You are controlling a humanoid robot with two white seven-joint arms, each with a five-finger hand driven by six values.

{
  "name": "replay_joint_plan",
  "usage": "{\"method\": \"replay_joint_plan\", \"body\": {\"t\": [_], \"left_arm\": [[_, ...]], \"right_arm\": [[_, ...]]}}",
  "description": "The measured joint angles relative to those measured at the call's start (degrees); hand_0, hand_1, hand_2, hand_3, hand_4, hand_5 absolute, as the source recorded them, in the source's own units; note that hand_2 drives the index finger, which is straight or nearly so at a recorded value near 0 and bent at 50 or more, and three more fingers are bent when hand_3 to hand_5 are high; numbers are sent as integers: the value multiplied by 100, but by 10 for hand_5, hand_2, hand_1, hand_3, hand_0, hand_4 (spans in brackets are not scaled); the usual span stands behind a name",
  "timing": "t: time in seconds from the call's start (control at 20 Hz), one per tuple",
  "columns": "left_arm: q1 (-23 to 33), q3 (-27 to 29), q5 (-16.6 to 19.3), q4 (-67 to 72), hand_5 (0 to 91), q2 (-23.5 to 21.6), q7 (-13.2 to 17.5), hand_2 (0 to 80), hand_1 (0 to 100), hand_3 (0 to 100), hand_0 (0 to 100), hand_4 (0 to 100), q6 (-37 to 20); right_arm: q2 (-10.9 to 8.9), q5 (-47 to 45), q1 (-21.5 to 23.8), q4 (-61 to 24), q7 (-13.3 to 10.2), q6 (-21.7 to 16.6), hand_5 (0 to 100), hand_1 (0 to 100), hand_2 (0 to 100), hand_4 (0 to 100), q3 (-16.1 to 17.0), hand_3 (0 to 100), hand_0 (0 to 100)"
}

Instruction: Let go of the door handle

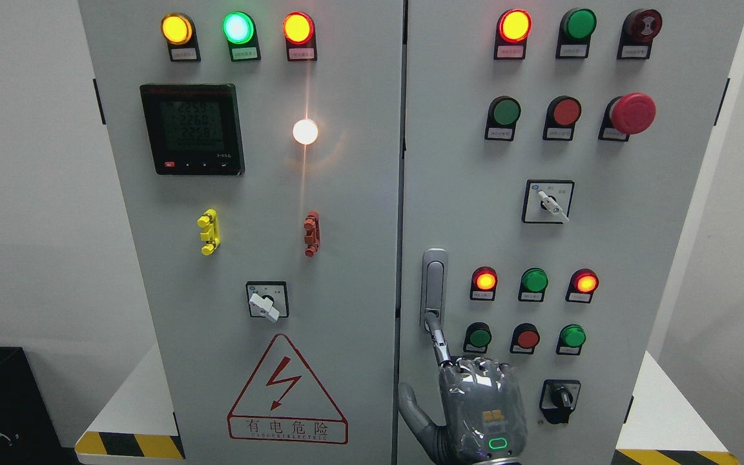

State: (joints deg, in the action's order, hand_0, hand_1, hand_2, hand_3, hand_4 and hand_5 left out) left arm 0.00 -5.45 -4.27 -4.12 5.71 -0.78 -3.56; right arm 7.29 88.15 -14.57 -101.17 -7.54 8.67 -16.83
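The silver door handle (434, 284) stands upright at the left edge of the cabinet's right door (637, 258), lying flat against the panel. My right hand (438, 352) comes up from the bottom edge just below it, back toward the camera. Its index finger (436, 336) is stretched upward, and the tip touches the handle's lower end. The other fingers are curled into the palm, and the thumb (411, 403) sticks out to the left. The hand wraps around nothing. Both doors look closed. My left arm does not show.
Lit indicator lamps, push buttons, rotary switches and a red emergency stop (632, 113) stick out of the right door. The left door carries a meter (192, 129), a switch (267, 300) and a warning triangle (287, 391). A striped base edge (130, 444) runs below.
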Motion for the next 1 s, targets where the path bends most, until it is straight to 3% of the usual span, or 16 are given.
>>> {"method": "replay_joint_plan", "body": {"t": [1.0], "left_arm": [[0, 0, 0, 0, 0, 0, 0, 0, 556, 0, 120, 0, 0]], "right_arm": [[-1, -1, -67, 99, 43, 35, 1000, 256, 49, 984, 69, 1000, 413]]}}
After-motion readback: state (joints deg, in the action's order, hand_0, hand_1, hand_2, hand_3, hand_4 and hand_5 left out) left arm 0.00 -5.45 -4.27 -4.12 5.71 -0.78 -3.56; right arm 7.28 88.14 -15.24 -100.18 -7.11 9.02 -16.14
